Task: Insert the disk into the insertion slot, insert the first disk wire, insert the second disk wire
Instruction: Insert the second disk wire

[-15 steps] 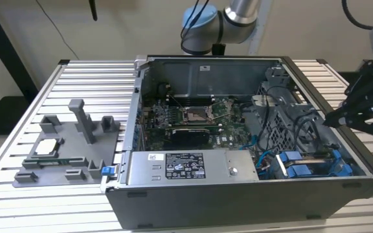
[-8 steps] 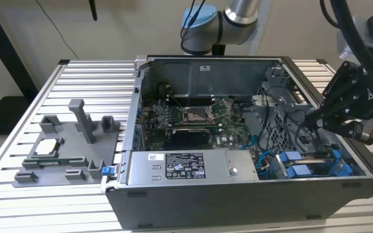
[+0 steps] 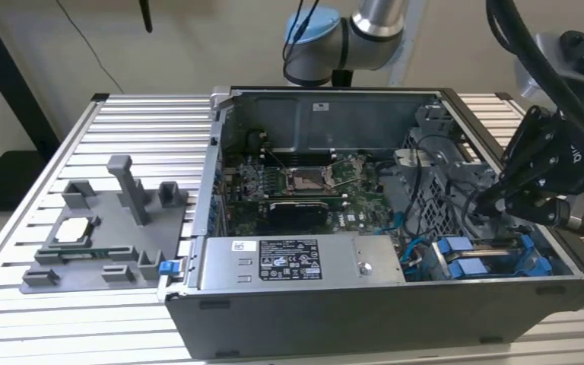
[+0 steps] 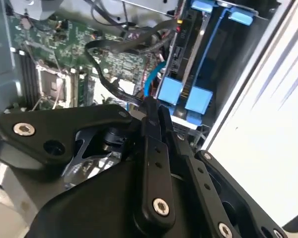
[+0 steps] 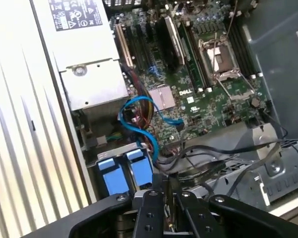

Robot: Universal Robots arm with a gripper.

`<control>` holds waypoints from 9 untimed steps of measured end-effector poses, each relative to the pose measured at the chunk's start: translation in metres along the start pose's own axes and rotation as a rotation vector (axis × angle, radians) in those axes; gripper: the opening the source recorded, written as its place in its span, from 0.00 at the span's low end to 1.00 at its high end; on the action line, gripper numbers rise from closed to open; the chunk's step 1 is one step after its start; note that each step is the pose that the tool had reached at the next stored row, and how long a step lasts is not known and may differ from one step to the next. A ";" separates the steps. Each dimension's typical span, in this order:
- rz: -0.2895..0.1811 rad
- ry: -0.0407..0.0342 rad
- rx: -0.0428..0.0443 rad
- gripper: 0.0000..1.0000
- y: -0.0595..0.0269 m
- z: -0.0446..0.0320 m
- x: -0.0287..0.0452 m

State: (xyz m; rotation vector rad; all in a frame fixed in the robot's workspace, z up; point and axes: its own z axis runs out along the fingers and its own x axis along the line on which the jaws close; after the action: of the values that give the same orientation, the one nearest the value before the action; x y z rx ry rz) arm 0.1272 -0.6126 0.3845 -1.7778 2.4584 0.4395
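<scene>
The disk sits in the insertion slot (image 3: 436, 188), a grey perforated bay at the case's corner on the exterior view's right. Its blue carrier (image 3: 458, 246) (image 4: 171, 91) (image 5: 111, 173) shows at the bay's mouth. My black gripper (image 3: 497, 200) (image 4: 150, 105) (image 5: 165, 184) hovers just above the blue tabs with its fingers pressed together. A black flat disk wire (image 4: 102, 69) loops from the motherboard side and ends at my fingertips, pinched between them. A thin blue wire (image 5: 139, 116) curls beside the carrier tabs.
The open computer case holds a green motherboard (image 3: 303, 182) and a grey power supply (image 3: 303, 262). A grey fixture tray (image 3: 109, 228) with posts stands on the slatted table on the exterior view's left. Loose black cables (image 5: 213, 153) cross the bay's metal frame.
</scene>
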 end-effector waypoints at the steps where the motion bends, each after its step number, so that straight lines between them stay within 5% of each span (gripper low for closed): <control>1: -0.005 0.0117 0.0104 0.00 -0.0001 0.0001 0.0000; 6: -0.030 0.0552 0.0691 0.00 0.0000 0.0001 -0.0003; 9: -0.035 0.0862 0.0941 0.00 0.0003 0.0004 -0.0004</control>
State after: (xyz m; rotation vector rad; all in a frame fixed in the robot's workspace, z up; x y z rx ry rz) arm 0.1271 -0.6120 0.3843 -1.8354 2.4553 0.2451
